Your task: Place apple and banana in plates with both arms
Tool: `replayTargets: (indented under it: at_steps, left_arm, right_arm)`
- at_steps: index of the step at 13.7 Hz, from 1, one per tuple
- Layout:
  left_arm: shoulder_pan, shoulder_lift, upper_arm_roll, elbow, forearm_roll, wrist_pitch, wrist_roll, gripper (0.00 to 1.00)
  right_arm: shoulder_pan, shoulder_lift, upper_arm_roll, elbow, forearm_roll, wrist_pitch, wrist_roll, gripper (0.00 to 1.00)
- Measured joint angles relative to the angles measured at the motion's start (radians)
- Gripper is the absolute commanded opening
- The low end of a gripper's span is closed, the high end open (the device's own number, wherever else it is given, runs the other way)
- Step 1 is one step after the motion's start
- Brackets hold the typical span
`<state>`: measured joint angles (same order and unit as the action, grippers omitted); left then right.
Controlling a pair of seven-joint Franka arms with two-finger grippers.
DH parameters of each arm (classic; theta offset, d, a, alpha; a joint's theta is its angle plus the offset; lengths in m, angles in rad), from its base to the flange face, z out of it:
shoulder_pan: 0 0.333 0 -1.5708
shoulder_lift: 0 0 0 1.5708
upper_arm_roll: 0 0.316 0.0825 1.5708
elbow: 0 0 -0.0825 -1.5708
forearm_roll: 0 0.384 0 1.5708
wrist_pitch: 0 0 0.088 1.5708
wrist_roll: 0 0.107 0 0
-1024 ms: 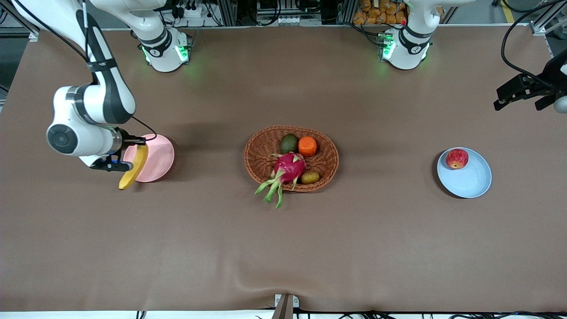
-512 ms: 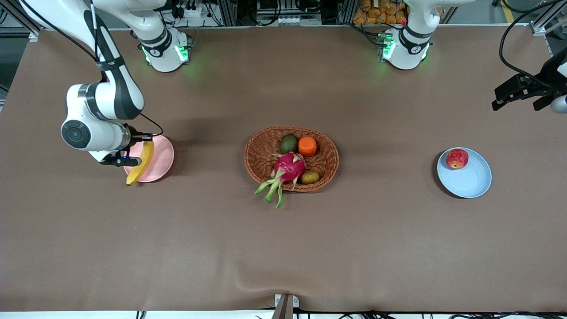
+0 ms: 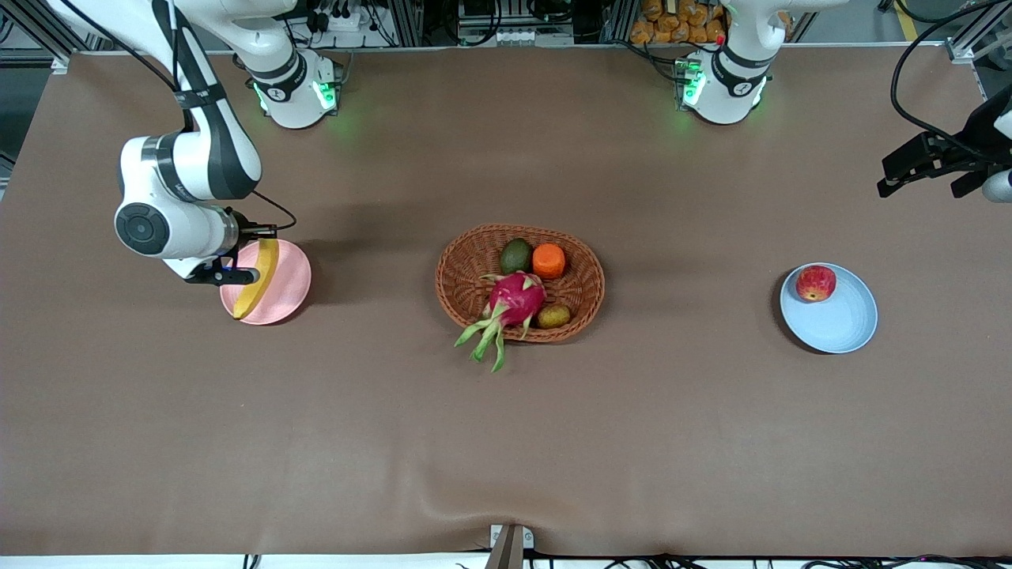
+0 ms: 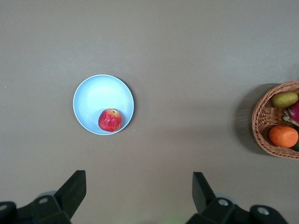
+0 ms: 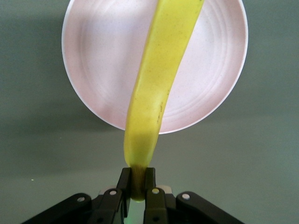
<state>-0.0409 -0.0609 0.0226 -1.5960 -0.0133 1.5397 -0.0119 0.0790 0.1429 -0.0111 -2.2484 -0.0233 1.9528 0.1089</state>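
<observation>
My right gripper (image 3: pixel 254 251) is shut on one end of the yellow banana (image 3: pixel 257 283) and holds it over the pale pink plate (image 3: pixel 286 284). In the right wrist view the fingers (image 5: pixel 136 176) pinch the banana's end, and the banana (image 5: pixel 159 79) hangs across the pink plate (image 5: pixel 93 70). The red apple (image 3: pixel 816 282) lies in the light blue plate (image 3: pixel 844 322) near its rim. My left gripper (image 3: pixel 921 167) is open and empty, high over the left arm's end of the table. Its wrist view shows the open gripper (image 4: pixel 138 178), the apple (image 4: pixel 110 120) and the blue plate (image 4: pixel 100 93).
An oval wicker basket (image 3: pixel 466 246) at the table's middle holds a magenta dragon fruit (image 3: pixel 515 299), an orange fruit (image 3: pixel 549 261), an avocado and a small brown fruit. Its edge shows in the left wrist view (image 4: pixel 259 122). The brown table cloth is wrinkled at the near edge.
My right arm has carried the banana from the pink plate's outer edge to over the plate, toward the table's middle. The left gripper has barely shifted. The apple has not moved.
</observation>
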Motion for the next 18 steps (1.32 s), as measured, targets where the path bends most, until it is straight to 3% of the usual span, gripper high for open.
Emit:
replayTargets:
  at_steps: [5, 6, 7, 8, 13, 18]
  left_arm:
    - [0.000, 0.000, 0.000, 0.000, 0.000, 0.000, 0.000, 1.00]
    - [0.000, 0.001, 0.000, 0.000, 0.000, 0.000, 0.000, 1.00]
    - [0.000, 0.001, 0.000, 0.000, 0.000, 0.000, 0.000, 1.00]
    - [0.000, 0.001, 0.000, 0.000, 0.000, 0.000, 0.000, 1.00]
    - [0.000, 0.016, 0.000, 0.000, 0.000, 0.000, 0.000, 1.00]
    - [0.000, 0.016, 0.000, 0.000, 0.000, 0.000, 0.000, 1.00]
  right_arm:
    - [0.000, 0.007, 0.000, -0.016, 0.000, 0.037, 0.000, 0.00]
    - [0.000, 0.015, -0.001, -0.019, 0.000, 0.046, 0.000, 0.04]
    - [0.000, 0.026, -0.001, -0.021, 0.000, 0.057, 0.000, 0.31]
    - [0.000, 0.038, -0.002, -0.022, 0.000, 0.068, 0.000, 0.96]
    - [-0.001, 0.053, -0.002, -0.008, 0.000, 0.049, 0.000, 1.00]
    - [-0.001, 0.037, -0.003, 0.166, 0.000, -0.190, 0.000, 1.00]
